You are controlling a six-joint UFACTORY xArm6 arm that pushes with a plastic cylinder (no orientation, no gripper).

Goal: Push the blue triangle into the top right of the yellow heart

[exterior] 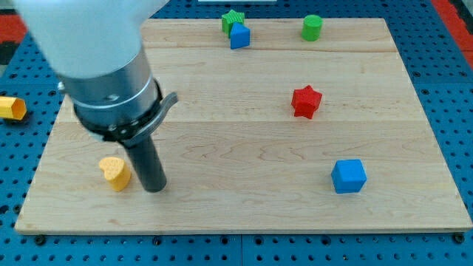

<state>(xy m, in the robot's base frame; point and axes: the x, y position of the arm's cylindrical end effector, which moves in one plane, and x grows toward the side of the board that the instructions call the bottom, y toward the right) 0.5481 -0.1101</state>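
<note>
Yellow heart [114, 172] just left of my tip [156, 188], blue triangle [239, 35] far toward top, no claw visible.

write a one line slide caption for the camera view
My tip rests just right of the yellow heart, while the blue triangle sits far off beside the green star.

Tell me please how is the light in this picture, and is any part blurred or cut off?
Camera view: light is even and soft; the blocks, such as the red star and blue cube, cast only faint shadows. The wooden board shows no strong glare. The arm's white housing near the lens looks overexposed and soft. My tip stands just to the view's right of the yellow heart.
</note>
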